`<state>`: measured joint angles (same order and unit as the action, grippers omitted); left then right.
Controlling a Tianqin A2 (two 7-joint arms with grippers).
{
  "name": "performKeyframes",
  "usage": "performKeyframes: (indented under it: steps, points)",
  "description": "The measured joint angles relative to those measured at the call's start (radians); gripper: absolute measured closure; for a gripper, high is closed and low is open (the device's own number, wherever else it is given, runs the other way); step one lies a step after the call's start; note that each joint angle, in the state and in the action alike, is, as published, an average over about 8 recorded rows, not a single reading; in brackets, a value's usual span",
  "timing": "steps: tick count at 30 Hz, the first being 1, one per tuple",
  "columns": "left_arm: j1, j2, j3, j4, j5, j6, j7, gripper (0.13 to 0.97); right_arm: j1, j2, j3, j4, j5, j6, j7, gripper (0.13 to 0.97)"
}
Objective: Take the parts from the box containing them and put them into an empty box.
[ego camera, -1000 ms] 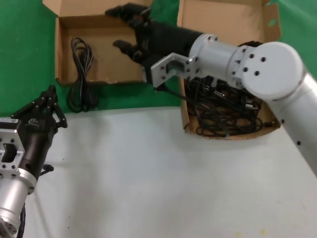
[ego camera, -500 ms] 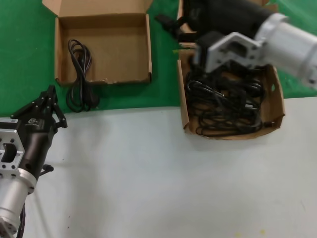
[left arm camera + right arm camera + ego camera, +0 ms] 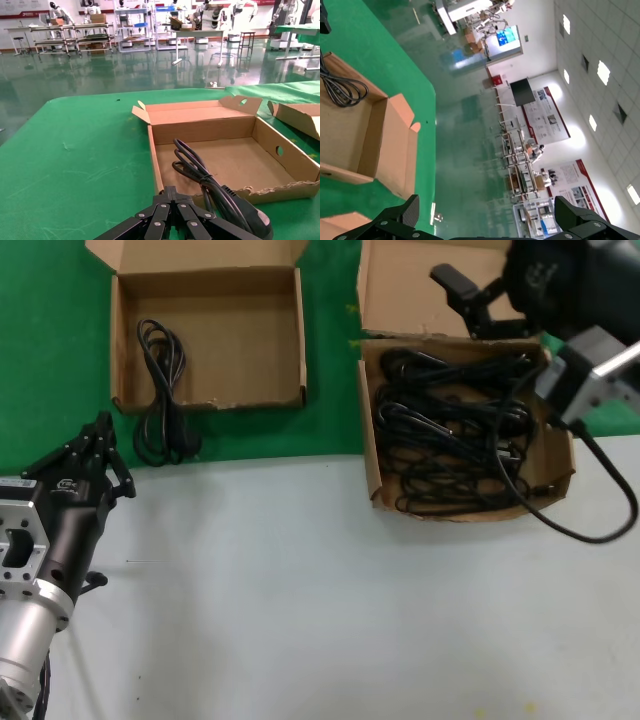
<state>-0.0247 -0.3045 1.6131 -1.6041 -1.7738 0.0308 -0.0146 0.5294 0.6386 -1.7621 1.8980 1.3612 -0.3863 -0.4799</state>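
The parts are black power cords. Many lie tangled (image 3: 455,435) in the box containing them (image 3: 368,455), whose tall lid flap (image 3: 420,285) stands at the back. One bundled cord (image 3: 160,390) lies in the other box (image 3: 215,340) and hangs over its ragged front edge; the left wrist view shows that cord (image 3: 200,175) and its plug close by. My right gripper (image 3: 468,300) hovers open and holding nothing over the tall flap; in its own view the right gripper (image 3: 490,210) stands wide apart. My left gripper (image 3: 100,455) waits shut at the near left (image 3: 175,197).
The robot's own black cable (image 3: 590,510) loops from the right wrist across the full box's near right corner onto the grey table (image 3: 300,590). Green cloth (image 3: 50,360) lies under both boxes. The right wrist view catches a cardboard box (image 3: 375,130) with a cord (image 3: 340,87).
My right arm has swung from above the left box back to the right, over the back of the box of cords, its gripper open. The left arm and the lone cord have not moved.
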Motion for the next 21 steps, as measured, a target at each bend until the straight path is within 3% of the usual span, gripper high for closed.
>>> performKeyframes:
  steps: [8, 21]
  points:
    - [0.0, 0.0, 0.0, 0.0, 0.0, 0.0, 0.0, 0.952, -0.075, 0.021, 0.04, 0.015, 0.103, 0.042, -0.093, 0.143]
    - [0.002, 0.0, -0.001, 0.0, -0.002, -0.002, 0.001, 0.913, -0.109, -0.003, 0.05, -0.006, 0.131, 0.067, -0.06, 0.129]
